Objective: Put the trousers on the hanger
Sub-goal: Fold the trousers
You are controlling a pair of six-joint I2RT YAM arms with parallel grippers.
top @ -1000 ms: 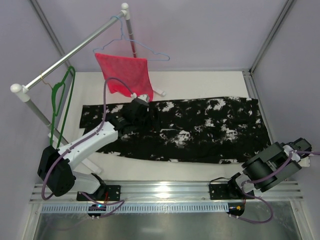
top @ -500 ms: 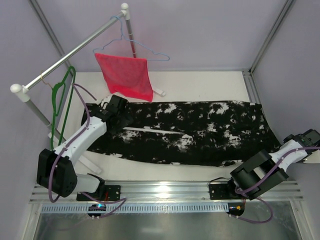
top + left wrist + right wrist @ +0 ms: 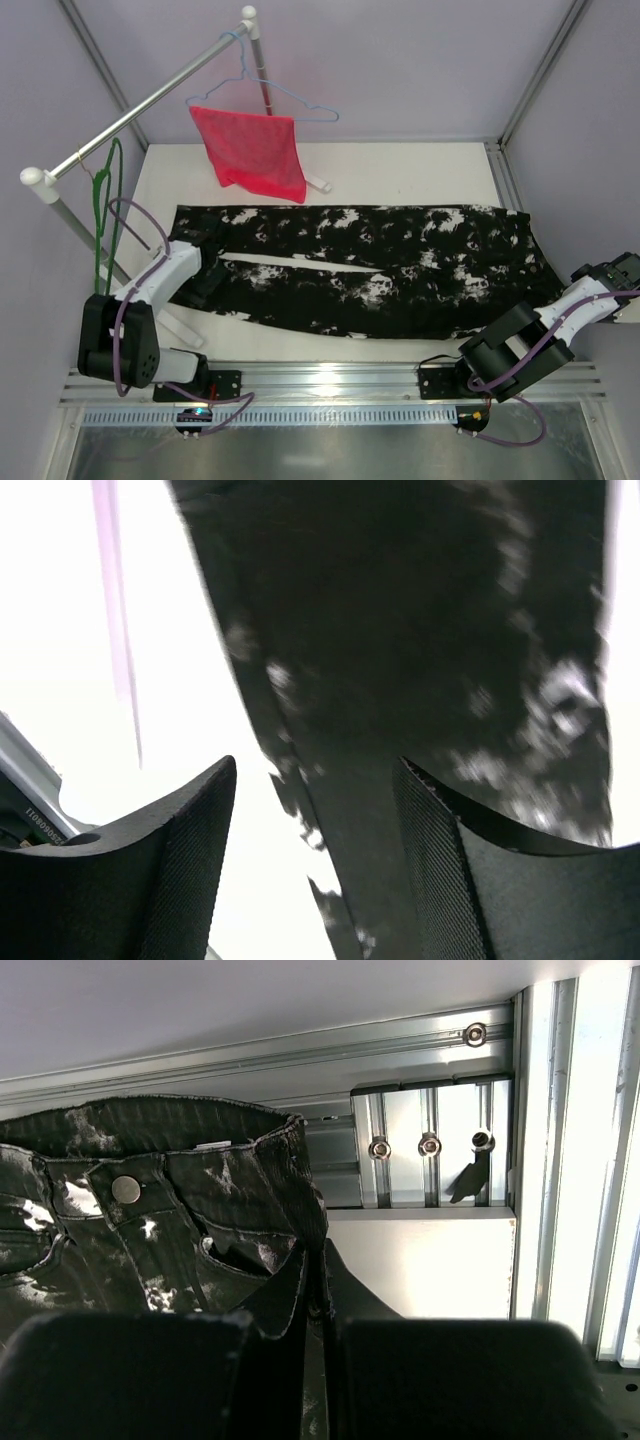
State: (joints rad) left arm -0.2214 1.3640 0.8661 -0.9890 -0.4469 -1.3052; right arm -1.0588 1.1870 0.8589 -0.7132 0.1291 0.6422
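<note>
The black, white-splotched trousers (image 3: pixel 380 265) lie spread flat across the white table, waist to the right. The green hanger (image 3: pixel 103 200) hangs from the rail at the far left, pushed aside by my left arm's cable. My left gripper (image 3: pixel 205 282) sits low over the leg end; in its wrist view the gripper (image 3: pixel 315 770) is open, with the trousers' edge (image 3: pixel 400 630) running between the fingers. My right gripper (image 3: pixel 585 285) is at the waist end. Its wrist view shows the gripper (image 3: pixel 315 1265) shut on the waistband corner of the trousers (image 3: pixel 150 1190).
A red mesh cloth (image 3: pixel 255 150) hangs on a pale blue wire hanger from the slanted rail (image 3: pixel 140 105) at the back left. The rack's foot (image 3: pixel 175 330) lies by the left arm. Aluminium frame bars (image 3: pixel 430 1150) border the table's right side, close to the right gripper.
My left gripper moved from the middle of the trousers to their left leg end and closed partway. The right gripper shut on the waistband and pulled right; the trousers lie flatter.
</note>
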